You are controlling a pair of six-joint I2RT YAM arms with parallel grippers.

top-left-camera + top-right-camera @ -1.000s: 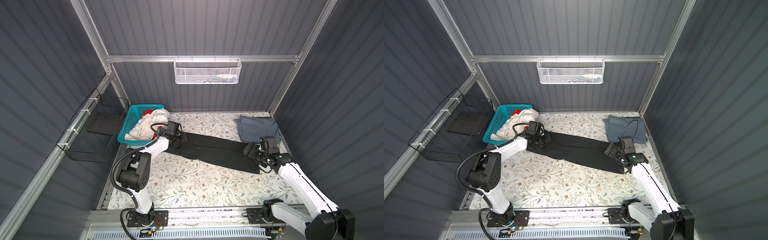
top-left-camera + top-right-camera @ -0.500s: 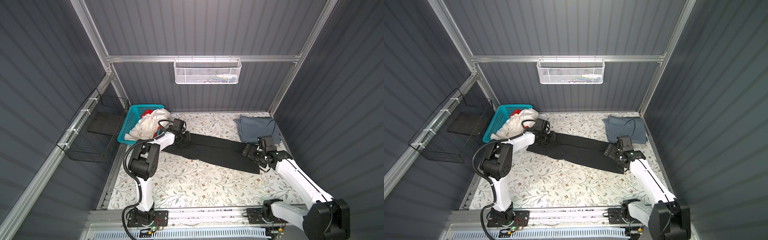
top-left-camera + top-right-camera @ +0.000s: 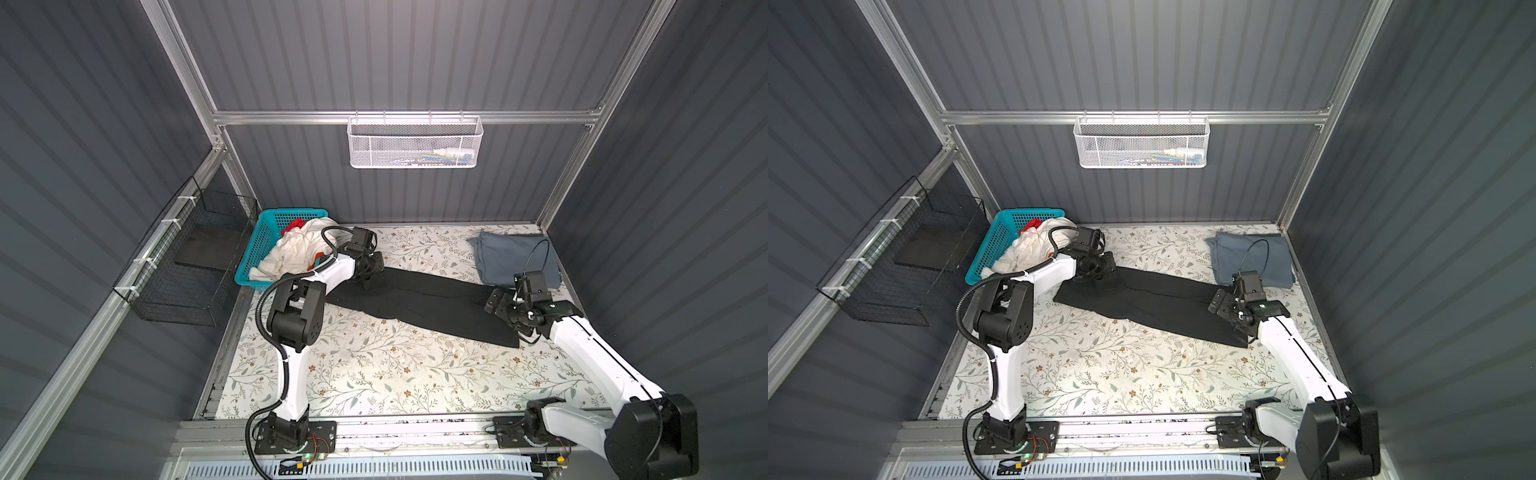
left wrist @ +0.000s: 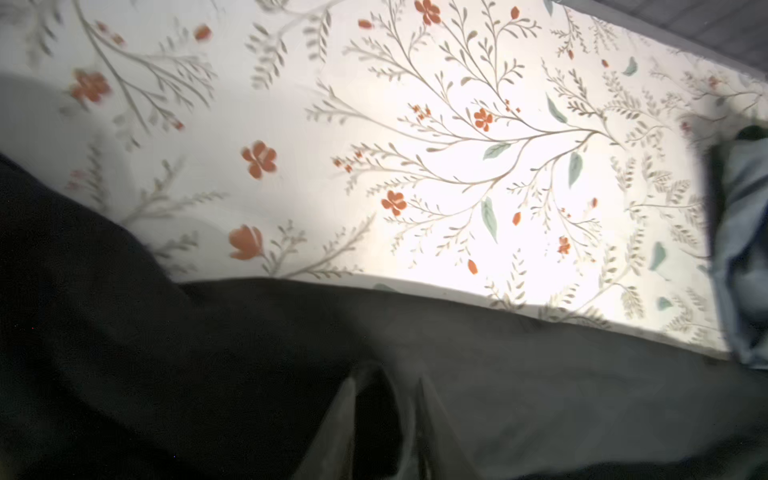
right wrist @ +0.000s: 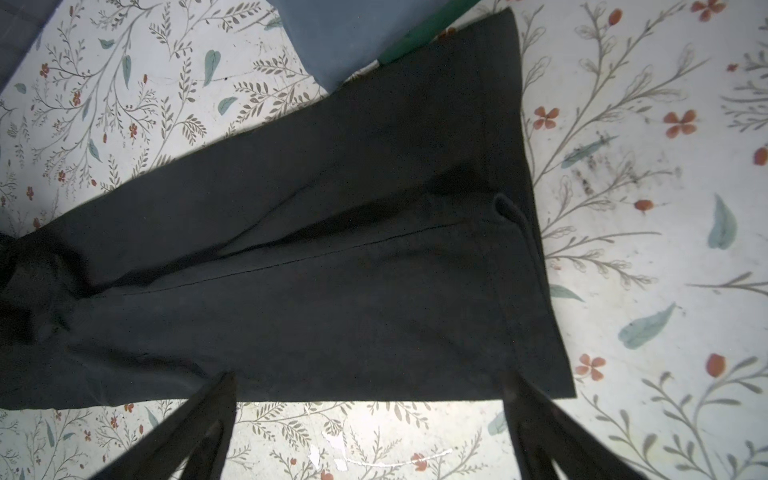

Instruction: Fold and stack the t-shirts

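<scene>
As the long black cloth trousers lie stretched away from the teal perforated plastic basket (image 3: 259, 241), their far hem is best pinched squarely by the released right pincer (image 5: 370, 376); whether the left pincer (image 4: 386, 382) is clenched cannot be told.

Legible txt/labels/brands/nos.: none in any view; small items (image 3: 444, 157) in white mesh basket (image 3: 374, 147) at 12 o'clock too small to read.
</scene>
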